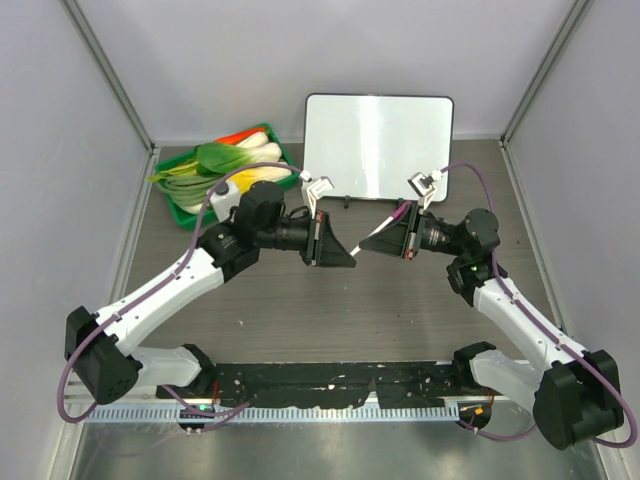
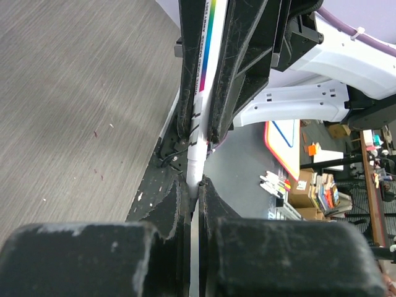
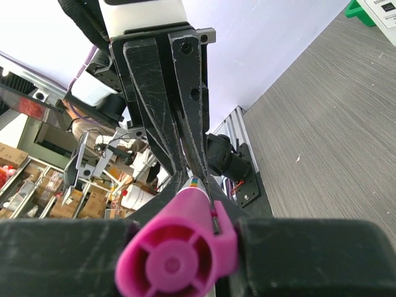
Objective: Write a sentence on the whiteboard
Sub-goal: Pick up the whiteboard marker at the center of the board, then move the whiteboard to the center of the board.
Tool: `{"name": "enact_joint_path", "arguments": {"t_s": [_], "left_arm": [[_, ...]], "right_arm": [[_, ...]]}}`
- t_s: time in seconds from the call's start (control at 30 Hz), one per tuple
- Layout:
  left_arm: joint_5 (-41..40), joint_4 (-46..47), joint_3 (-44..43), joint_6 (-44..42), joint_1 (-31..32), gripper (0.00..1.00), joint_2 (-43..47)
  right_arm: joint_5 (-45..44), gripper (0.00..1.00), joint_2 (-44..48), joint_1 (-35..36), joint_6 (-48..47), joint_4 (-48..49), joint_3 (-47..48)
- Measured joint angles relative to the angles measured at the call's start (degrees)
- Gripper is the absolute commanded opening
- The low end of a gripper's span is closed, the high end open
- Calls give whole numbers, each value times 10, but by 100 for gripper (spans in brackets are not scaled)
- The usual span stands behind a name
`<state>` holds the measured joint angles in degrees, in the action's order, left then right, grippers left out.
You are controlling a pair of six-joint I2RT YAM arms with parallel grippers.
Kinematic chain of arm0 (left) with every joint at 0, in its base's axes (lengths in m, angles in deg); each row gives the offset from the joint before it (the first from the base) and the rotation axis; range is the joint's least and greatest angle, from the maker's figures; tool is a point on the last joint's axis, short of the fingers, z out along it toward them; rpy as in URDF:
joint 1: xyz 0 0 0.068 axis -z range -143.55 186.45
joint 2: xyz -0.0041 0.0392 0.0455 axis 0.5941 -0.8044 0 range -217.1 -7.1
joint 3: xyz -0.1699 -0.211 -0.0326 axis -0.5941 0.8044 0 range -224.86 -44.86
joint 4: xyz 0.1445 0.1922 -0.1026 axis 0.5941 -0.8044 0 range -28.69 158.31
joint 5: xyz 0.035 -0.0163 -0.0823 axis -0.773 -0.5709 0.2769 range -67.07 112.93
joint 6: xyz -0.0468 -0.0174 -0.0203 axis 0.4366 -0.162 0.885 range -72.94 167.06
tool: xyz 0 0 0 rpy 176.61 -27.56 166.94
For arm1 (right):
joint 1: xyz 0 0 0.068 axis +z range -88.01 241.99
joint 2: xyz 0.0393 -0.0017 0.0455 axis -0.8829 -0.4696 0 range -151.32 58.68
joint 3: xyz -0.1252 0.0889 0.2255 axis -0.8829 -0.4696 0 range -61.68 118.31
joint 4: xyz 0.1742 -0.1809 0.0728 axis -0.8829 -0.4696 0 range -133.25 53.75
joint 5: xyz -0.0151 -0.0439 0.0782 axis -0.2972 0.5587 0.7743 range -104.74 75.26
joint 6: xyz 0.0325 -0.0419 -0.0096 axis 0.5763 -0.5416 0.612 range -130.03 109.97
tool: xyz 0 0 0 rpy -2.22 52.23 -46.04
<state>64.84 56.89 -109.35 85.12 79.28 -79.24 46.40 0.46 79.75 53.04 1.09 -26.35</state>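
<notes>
The whiteboard [image 1: 378, 145] stands upright at the back of the table, and its face is blank; no sentence shows on it. A white marker [image 1: 378, 232] with a rainbow stripe and a pink cap [image 3: 176, 260] hangs in the air between the two arms, in front of the board. My left gripper [image 1: 352, 260] is shut on the marker's white end [image 2: 195, 167]. My right gripper [image 1: 366, 247] is shut on the marker near its capped end. In the left wrist view my left gripper [image 2: 197, 183] faces the right fingers [image 2: 244, 62]. In the right wrist view my right gripper [image 3: 195, 185] faces the left fingers [image 3: 158, 93].
A green tray [image 1: 176, 208] with leafy vegetables and a white bottle [image 1: 224, 196] sits at the back left, beside the whiteboard. Grey walls close in the left, right and back. A black strip [image 1: 330, 380] runs along the near edge between the arm bases.
</notes>
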Motion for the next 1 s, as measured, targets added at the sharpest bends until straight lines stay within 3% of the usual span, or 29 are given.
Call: {"name": "enact_joint_path", "arguments": {"t_s": [0.03, 0.1, 0.13, 0.2, 0.27, 0.6, 1.0], "left_arm": [[-2, 0, 0, -1, 0, 15, 0], [-8, -1, 1, -7, 0, 58, 0], [-14, -2, 1, -10, 0, 71, 0], [-26, -5, 2, -14, 0, 89, 3], [-46, -10, 7, -13, 0, 98, 12], [-178, -28, 40, -12, -10, 100, 91], [-365, -134, 80, -29, -10, 100, 87]], "right_arm": [[-2, 1, 0, 0, 0, 0, -1], [-7, 1, 0, 0, -1, 0, -3], [-11, 1, 1, 0, -4, -3, -3], [-20, 1, 5, 0, -16, -22, -3], [-32, 1, 9, 0, -33, -47, -3], [-169, 1, 40, 0, -191, -300, 42], [-343, 2, 98, 0, -253, -429, 44]]}}
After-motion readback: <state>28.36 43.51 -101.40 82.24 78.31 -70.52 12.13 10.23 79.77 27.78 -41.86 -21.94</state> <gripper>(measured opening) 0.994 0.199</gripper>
